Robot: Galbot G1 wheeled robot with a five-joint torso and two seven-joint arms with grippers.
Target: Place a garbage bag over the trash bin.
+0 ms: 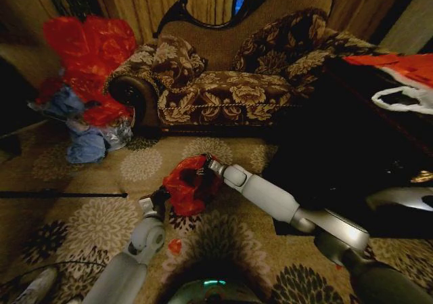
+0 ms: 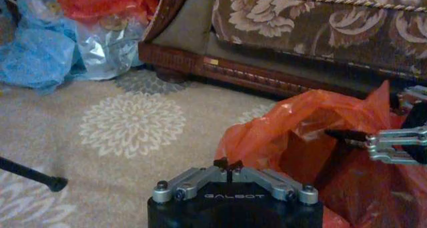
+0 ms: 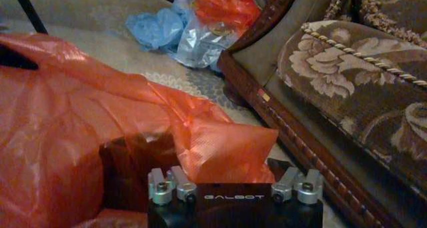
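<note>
You have one thin glossy red garbage bag [image 1: 187, 184] on the floral carpet [image 1: 101, 182], draped over something dark; you cannot tell if that is the bin. At its left edge your left gripper [image 2: 228, 164] has its tips pressed together. At its right, your right gripper [image 3: 233, 180] is closing on the bag's rim. Behind stand one patterned sofa [image 1: 230, 87], one big red plastic heap [image 1: 88, 53] and blue bags [image 1: 84, 145].

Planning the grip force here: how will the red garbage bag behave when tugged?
Probably floppy: the garbage bag hangs in creased folds. Likely slippery, given its glossy film. Seemingly light, since the left gripper pinches only an edge.
</note>
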